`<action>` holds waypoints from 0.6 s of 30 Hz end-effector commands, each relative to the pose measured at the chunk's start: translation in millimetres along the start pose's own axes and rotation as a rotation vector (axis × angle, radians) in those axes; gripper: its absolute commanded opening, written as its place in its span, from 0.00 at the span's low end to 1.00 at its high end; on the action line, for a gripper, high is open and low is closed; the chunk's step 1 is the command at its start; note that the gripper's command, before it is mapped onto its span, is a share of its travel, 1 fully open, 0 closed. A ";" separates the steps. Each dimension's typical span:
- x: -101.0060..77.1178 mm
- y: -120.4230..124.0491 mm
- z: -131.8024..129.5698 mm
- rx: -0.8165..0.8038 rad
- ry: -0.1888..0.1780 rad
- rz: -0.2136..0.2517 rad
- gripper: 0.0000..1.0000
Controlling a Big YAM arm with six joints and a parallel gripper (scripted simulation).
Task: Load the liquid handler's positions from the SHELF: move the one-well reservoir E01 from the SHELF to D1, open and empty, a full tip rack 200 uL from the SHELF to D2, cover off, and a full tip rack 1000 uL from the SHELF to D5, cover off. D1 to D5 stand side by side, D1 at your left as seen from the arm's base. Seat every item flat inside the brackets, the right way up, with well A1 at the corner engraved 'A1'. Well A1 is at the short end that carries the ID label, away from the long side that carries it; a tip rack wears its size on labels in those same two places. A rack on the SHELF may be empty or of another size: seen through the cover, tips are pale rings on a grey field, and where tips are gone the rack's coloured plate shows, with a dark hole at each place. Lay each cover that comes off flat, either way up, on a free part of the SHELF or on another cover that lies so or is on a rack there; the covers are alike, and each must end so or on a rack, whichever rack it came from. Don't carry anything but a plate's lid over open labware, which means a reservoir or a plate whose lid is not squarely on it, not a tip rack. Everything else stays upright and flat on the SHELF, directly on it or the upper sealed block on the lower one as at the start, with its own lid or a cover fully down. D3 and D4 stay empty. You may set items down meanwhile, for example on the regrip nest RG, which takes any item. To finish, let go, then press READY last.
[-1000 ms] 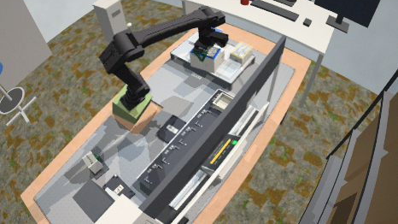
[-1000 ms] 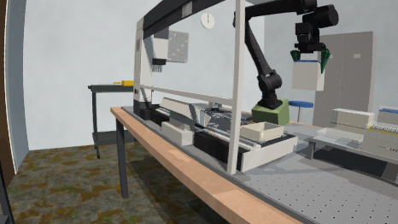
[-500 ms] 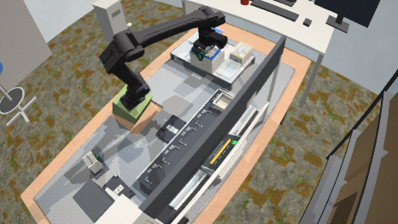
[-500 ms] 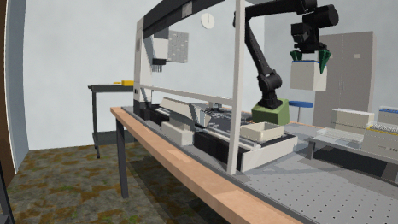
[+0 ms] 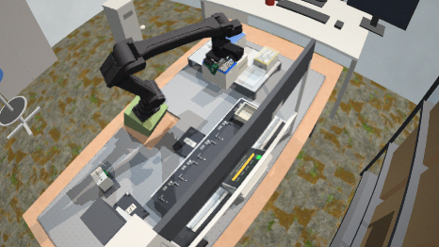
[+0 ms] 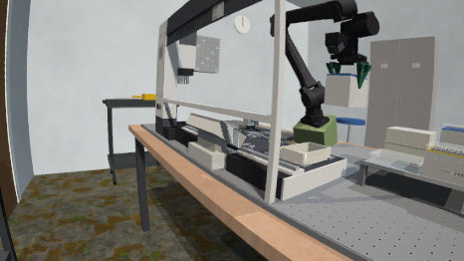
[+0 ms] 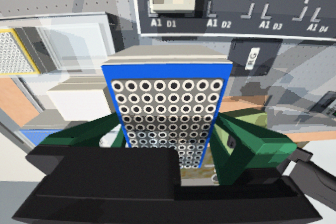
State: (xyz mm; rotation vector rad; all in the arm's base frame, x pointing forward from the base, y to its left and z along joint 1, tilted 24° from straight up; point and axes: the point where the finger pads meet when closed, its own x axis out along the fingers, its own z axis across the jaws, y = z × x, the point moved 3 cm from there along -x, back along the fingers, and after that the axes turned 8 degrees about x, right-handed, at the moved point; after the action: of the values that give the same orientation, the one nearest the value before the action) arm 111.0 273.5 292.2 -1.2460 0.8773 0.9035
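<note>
My gripper [image 7: 167,111] is shut on a tip rack with a blue plate [image 7: 163,117], gripping its two long sides with the green fingers. Every place I can see shows a pale ring on grey. No cover is on it. In the side view the rack [image 6: 346,90] hangs high in the air under the gripper [image 6: 348,72], above the table between the shelf and the deck. From above, the gripper and rack [image 5: 220,66] are over the shelf's near edge. The one-well reservoir [image 5: 246,109] [image 7: 172,6] sits open in D1. The D2 brackets [image 7: 220,22] are empty.
On the shelf stand a yellow-plated rack [image 5: 266,57], a clear cover [image 5: 254,73] and pale boxes [image 6: 410,136]. D3 [image 7: 270,24] and D4 [image 7: 317,27] are empty. The dark nest RG [image 7: 252,57] lies beside the deck. The handler's gantry beam [image 5: 245,146] spans the deck. A small box with a green button [image 5: 103,178] stands at the far right of the wrist view.
</note>
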 end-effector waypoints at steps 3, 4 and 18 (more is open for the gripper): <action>-14.6 -10.3 -16.3 -0.004 -0.037 -0.005 0.00; -14.4 -10.9 -21.2 -0.004 -0.036 -0.005 0.00; -33.2 -30.5 -70.3 0.015 -0.087 -0.023 0.00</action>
State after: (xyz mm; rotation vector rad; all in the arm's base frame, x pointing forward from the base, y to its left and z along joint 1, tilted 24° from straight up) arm 119.1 196.9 291.9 -1.2224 0.8729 0.9020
